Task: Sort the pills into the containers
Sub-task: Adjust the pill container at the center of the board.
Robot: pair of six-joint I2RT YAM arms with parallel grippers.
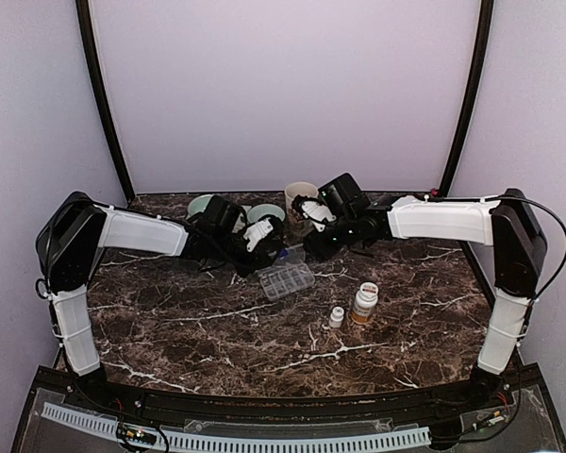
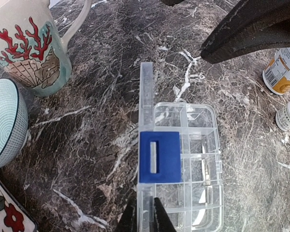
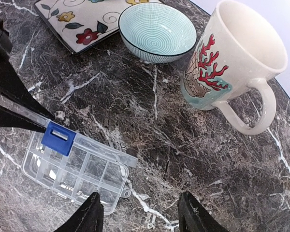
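From above, the small clear plastic organiser box (image 1: 286,280) with its little compartments lies on the dark marble table (image 1: 198,330), near the middle. Both arms reach in over its far side, but their dark ends blur together there. This view places the amber pill bottle with a white cap (image 1: 364,303) and the small white bottle (image 1: 337,317) in front of the box, to its right. A cream mug (image 1: 300,195) and two pale green bowls (image 1: 201,205) stand behind the arms.

The left wrist camera looks straight down the raised clear lid, seen edge-on with its blue clasp (image 2: 159,157). The left gripper (image 2: 144,216) is pressed together on that lid edge. The box's compartments lie open just to the right. One dark finger of the other arm hangs over the box's far corner.

The right wrist camera shows the right gripper (image 3: 140,216) spread wide and holding nothing, hovering just beside the box's near corner tab. The left fingers pinch the lid at the clasp. A floral rectangular plate (image 3: 82,19), one bowl and the coral-printed mug stand well beyond the box.
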